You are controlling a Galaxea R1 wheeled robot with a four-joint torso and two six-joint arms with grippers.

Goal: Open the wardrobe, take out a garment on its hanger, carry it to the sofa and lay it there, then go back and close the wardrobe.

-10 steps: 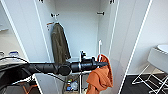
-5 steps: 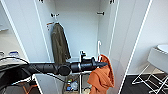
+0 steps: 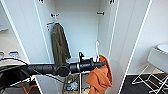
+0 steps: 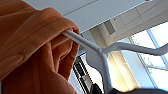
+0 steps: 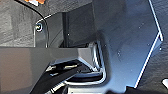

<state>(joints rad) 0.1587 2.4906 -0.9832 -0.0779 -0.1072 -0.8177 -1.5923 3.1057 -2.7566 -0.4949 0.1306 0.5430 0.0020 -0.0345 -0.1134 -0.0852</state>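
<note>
Garment (image 3: 100, 76) droops orange at lower centre of the head view, slung from its white hanger (image 3: 97, 50), long axis upright. Left gripper (image 3: 101, 64) meets it from the left, jaws closed on the hanger, inside the open wardrobe (image 3: 75, 30).

The head view looks forward and slightly down from high on the robot into the open wardrobe (image 3: 82, 30), the left arm (image 3: 62, 68) reaching in from the picture's left. The left wrist view sits very close under the hanger (image 4: 105, 53) and garment (image 4: 30, 50), facing up toward the ceiling; both show in the head view too. The right wrist view faces the robot's own dark body, close up.
</note>
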